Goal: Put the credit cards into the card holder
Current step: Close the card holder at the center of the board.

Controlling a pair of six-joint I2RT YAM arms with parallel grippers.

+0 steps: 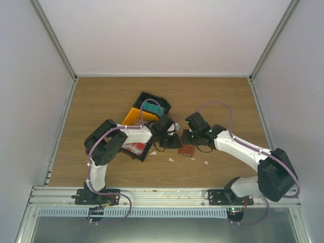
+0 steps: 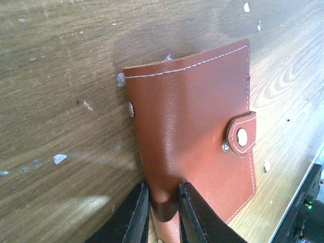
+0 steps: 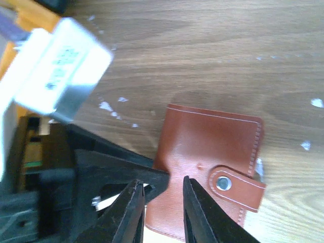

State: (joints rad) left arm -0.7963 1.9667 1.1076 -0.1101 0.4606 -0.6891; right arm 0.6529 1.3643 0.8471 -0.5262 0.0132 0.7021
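Top external, cards (image 1: 155, 109) in bin (image 1: 145, 95), left fingers (image 2: 142, 206) pinch card holder (image 2: 192, 131), right fingers (image 3: 132, 208) parted

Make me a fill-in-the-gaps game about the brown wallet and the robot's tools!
1. The card holder lies on a ___ table.
2. Its snap strap is ___, so it is not snapped shut.
3. The left tool pinches the ___ by its edge.
4. The teal cards sit in a bin coloured ___.

Missing words: wooden; unfastened; card holder; black.
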